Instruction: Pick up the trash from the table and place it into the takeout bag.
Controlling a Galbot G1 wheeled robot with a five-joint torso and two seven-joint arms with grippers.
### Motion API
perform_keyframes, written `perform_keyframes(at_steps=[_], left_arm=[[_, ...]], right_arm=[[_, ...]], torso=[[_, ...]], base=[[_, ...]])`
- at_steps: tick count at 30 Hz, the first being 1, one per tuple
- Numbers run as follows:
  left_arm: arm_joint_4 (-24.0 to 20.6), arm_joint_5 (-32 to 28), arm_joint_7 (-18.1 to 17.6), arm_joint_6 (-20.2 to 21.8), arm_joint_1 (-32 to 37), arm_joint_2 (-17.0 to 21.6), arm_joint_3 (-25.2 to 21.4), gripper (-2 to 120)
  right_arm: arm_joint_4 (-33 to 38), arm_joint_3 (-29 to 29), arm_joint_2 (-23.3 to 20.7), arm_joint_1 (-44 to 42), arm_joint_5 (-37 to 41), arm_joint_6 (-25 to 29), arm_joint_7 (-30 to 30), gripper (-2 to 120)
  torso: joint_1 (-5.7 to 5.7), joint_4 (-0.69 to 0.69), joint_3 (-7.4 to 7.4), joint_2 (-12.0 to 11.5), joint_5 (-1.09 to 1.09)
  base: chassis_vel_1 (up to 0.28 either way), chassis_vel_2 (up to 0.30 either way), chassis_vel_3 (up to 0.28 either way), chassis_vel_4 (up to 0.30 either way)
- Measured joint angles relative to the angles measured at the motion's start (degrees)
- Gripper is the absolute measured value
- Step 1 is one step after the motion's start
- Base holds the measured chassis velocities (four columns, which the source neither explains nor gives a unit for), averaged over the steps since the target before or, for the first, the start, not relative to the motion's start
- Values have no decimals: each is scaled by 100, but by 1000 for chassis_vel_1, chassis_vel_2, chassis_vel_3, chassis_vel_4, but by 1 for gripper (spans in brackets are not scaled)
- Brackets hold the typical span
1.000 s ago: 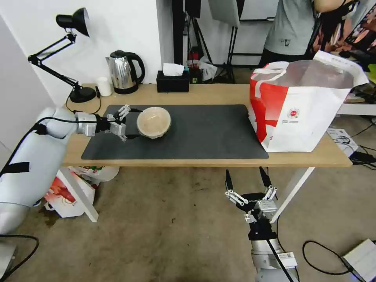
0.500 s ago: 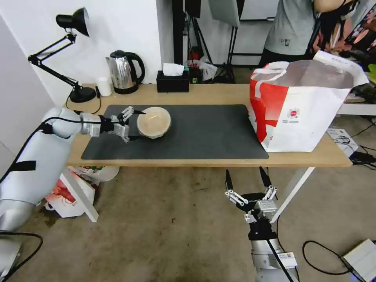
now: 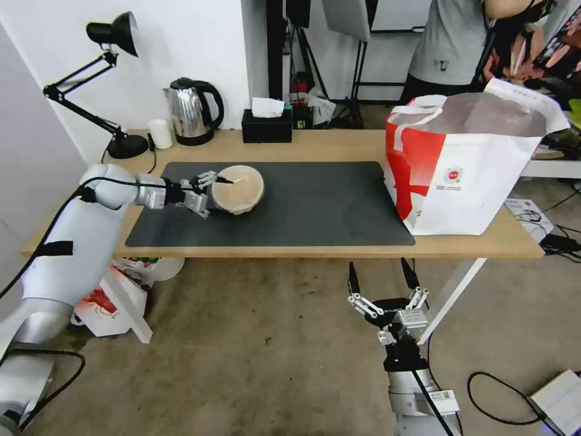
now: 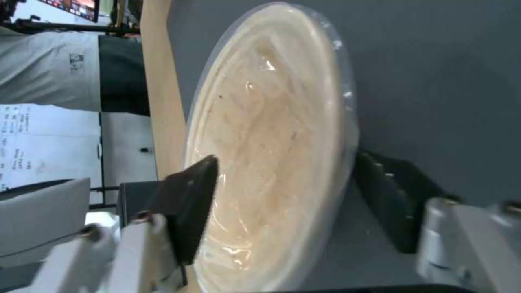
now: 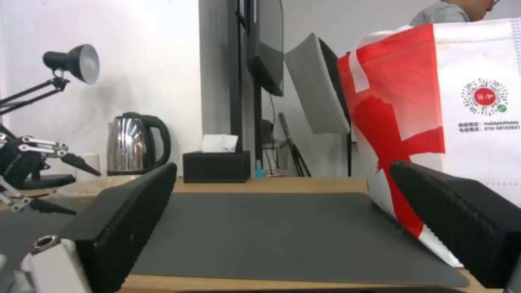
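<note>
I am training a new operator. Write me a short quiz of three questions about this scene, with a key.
1. Which gripper has the bowl between its fingers? A. left B. right C. neither
2. True or false: the bowl is inside the bag.
3. Fill in: the right gripper hangs open below the ___ edge.

Key:
1. A, the left gripper.
2. False; the bag stands apart from the bowl.
3. table
</note>
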Motion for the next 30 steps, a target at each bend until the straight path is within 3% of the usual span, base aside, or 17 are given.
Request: perform_keyframes(at_steps=[4,6,18,30], left_arm=[[5,3,15,3,-29,0,-12,52],[6,11,25,6,-42,10,-14,40],[-37,5,142,35,-82,71,-52,1],[-172,-81,147,38,-76,101,-69,0]], right_arm=[[0,0,0,0,0,0,0,100],[0,-1,0,0,0,0,0,100],[0,0,0,0,0,0,0,100],[0,0,0,0,0,0,0,100]], torso=[[0,0,0,0,0],[0,0,0,0,0],[0,0,0,0,0],[0,-1,0,0,-1]], base=[[0,0,0,0],[0,0,0,0],[0,0,0,0],[0,0,0,0]])
